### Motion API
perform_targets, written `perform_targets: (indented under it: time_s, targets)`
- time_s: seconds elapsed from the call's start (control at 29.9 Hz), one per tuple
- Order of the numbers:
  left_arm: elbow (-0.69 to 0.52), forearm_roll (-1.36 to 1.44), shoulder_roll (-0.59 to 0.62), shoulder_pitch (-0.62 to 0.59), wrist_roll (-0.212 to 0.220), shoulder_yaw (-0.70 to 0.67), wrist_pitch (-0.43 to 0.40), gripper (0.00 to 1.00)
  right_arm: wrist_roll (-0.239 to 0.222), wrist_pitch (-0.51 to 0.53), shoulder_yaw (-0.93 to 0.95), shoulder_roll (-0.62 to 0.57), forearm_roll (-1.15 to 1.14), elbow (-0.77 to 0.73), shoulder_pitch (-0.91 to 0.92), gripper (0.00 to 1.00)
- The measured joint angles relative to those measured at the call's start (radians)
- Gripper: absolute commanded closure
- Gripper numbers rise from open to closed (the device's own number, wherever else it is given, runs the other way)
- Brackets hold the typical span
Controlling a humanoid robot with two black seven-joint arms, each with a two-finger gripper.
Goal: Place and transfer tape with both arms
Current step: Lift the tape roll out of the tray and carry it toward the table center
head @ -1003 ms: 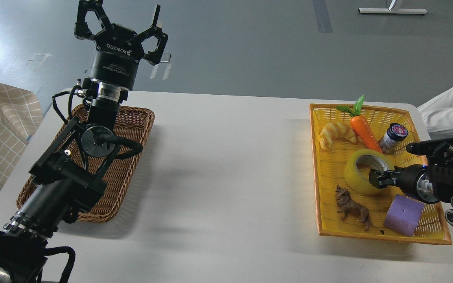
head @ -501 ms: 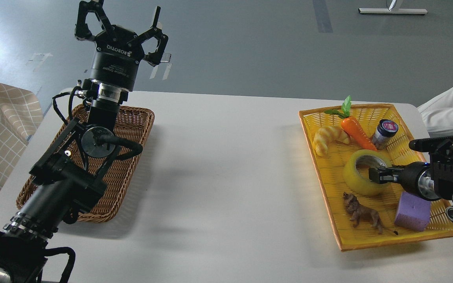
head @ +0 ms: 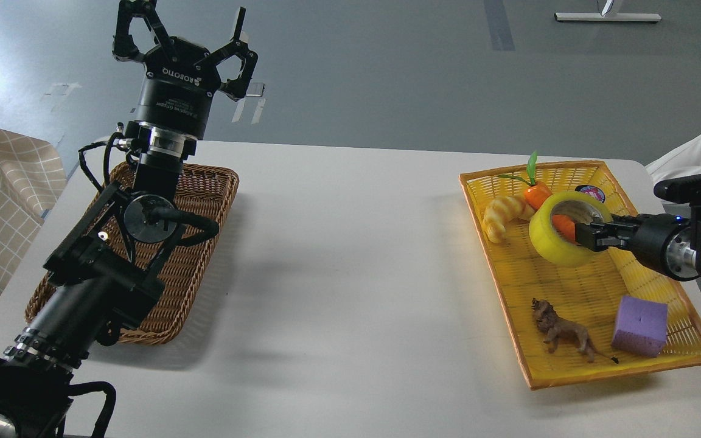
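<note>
Tape, a wide translucent yellow roll [head: 563, 234] with a grey-white core, hangs at right of frame above the yellow plastic basket [head: 575, 286], pinched through its wall by the right gripper [head: 583, 235]. At left, the brown wicker basket [head: 201, 243] lies under the left arm; the left gripper [head: 183, 27] is spread wide. Behind the roll: orange toy carrot [head: 539, 198], croissant [head: 499, 214], jar lid [head: 591, 193]. Lower down lie a purple foam cube [head: 639, 325] and brown lion figure [head: 560, 331].

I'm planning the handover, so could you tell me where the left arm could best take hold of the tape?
Probably the tape's left wall, opposite the spot the right gripper already pinches. The ring hangs tilted above the yellow basket, its hole facing up. The left gripper, jaws wide open, could come from the left, one finger in the core, one outside.
</note>
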Motion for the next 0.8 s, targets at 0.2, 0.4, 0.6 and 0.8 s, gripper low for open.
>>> perform_targets:
  time_s: [0.2,0.4,0.6,0.8]
  targets:
    - [0.000,0.000,-0.003,-0.001,0.000,0.000,0.000,0.02,0.000,0.000,0.075,0.002,0.000,0.060,0.002,1.00]
    - [0.000,-0.001,-0.006,-0.001,0.000,0.000,0.000,0.02,-0.005,0.000,0.074,0.047,-0.005,0.070,0.052,1.00]
    - [0.001,-0.002,-0.014,-0.001,0.002,0.004,0.000,0.02,-0.007,0.000,0.058,0.131,-0.009,0.066,0.119,1.00]
    - [0.001,-0.002,-0.008,-0.002,0.002,0.007,0.000,0.02,-0.006,0.000,-0.024,0.219,-0.011,0.057,0.201,1.00]
